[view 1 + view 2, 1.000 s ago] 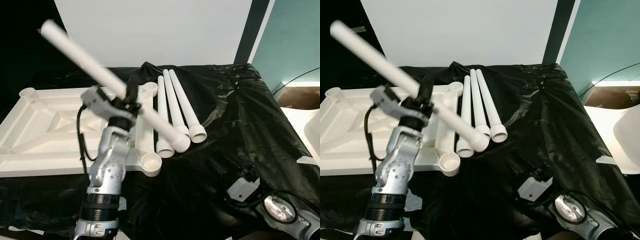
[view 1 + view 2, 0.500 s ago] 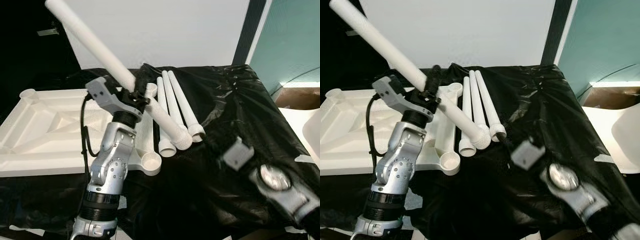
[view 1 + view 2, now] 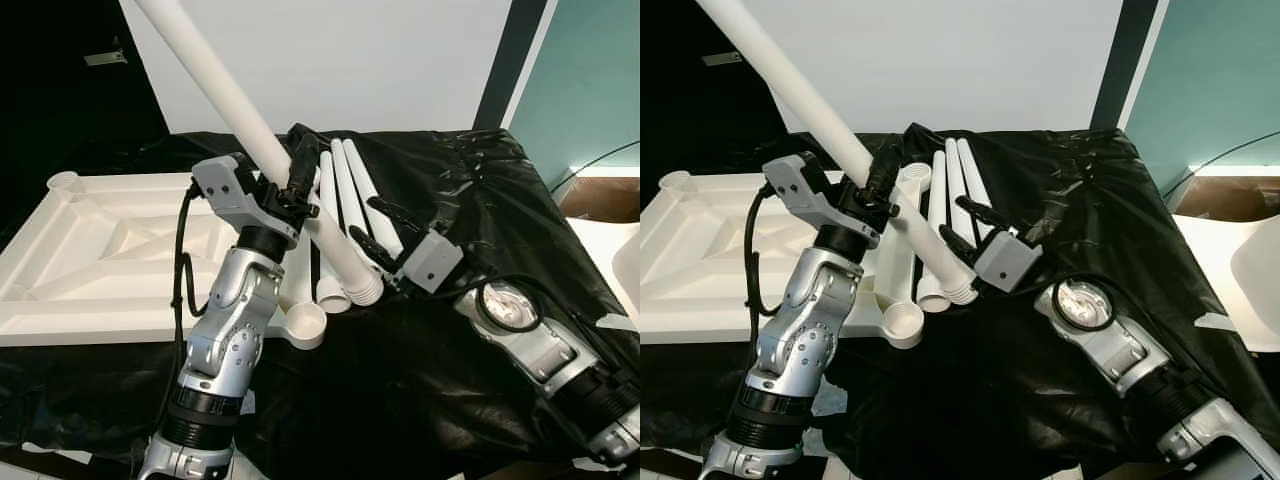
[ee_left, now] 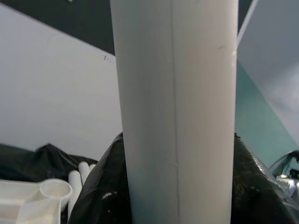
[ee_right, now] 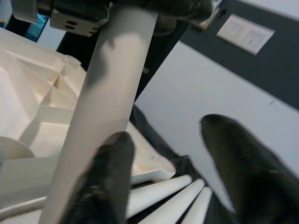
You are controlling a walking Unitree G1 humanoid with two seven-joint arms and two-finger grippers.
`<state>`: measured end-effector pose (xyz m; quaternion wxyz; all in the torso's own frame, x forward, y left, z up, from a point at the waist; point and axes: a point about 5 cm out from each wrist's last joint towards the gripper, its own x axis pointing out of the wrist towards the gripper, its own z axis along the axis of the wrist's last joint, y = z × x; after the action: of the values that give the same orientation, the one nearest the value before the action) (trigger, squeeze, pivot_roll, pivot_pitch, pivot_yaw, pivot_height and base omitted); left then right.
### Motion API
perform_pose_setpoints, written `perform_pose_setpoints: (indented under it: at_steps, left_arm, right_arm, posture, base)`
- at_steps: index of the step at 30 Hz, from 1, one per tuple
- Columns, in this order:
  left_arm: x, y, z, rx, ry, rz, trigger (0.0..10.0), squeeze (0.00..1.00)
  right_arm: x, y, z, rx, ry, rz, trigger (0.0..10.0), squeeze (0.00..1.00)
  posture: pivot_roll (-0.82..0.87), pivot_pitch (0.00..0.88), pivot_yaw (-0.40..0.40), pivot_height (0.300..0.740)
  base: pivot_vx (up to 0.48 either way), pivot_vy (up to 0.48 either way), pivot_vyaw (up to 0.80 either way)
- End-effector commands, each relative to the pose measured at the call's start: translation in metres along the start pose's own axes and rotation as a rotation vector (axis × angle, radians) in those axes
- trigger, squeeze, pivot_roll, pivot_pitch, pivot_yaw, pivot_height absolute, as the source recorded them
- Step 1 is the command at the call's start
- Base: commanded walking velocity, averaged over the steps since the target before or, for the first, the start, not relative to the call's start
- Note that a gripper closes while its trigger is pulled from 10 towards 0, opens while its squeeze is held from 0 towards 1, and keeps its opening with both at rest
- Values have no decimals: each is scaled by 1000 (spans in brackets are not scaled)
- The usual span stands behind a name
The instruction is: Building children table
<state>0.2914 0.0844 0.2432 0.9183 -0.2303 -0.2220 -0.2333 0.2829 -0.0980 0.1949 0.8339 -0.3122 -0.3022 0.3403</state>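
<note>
The left gripper (image 3: pixel 298 185) is clamped shut on a white leg (image 3: pixel 235 105), held about midway along its length; the leg slants steeply, its plain end up toward the far left and out of the top of the picture, its flanged end (image 3: pixel 362 287) low near the middle of the bench. In the left wrist view the leg (image 4: pixel 177 112) runs upright between the fingers, close to the lens. The right gripper (image 3: pixel 375 228) has its two fingers spread wide and holds nothing; it reaches in from the right toward the lower part of the held leg, its fingertips just beside it, and whether they touch it cannot be told. The right wrist view shows one finger (image 5: pixel 105 182) lying next to the leg and the other finger (image 5: pixel 245 163) well clear. Three more legs (image 3: pixel 345 195) lie side by side on the black sheet (image 3: pixel 470 220) that covers the bench, running from the far edge toward the middle, directly behind and under the held leg and the right gripper. The white tabletop (image 3: pixel 90 250) lies upside down on the left part of the bench, ribs up, with a round socket (image 3: pixel 305 322) at its near right corner, another socket (image 3: pixel 62 181) at its far left corner.
</note>
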Motion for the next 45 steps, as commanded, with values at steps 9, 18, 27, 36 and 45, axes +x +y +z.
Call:
perform_pose_setpoints:
  at_steps: [9,18,27,36,45]
  left_arm:
    - [1,-22,8,212,-38,-289,0,0]
    - [6,-43,20,150,-84,-381,0,0]
    - [7,-62,25,110,-110,-466,0,0]
    - [2,-57,21,119,-79,-432,0,0]
    - [3,-60,18,102,-64,-445,10000,745]
  right_arm:
    - [0,-2,7,179,72,81,10000,0]
    - [-2,6,-17,211,146,142,10000,0]
    - [40,28,-15,124,90,191,10000,0]
    - [42,36,-10,108,43,215,9216,0]
    - [36,39,-18,114,94,179,0,0]
  posture:
    - [59,0,28,740]
    - [37,0,36,740]
    - [56,0,30,740]
    - [75,0,23,740]
    - [60,0,39,740]
  base:
    - [0,0,0]
    - [0,0,0]
    - [0,0,0]
    - [0,0,0]
    - [0,0,0]
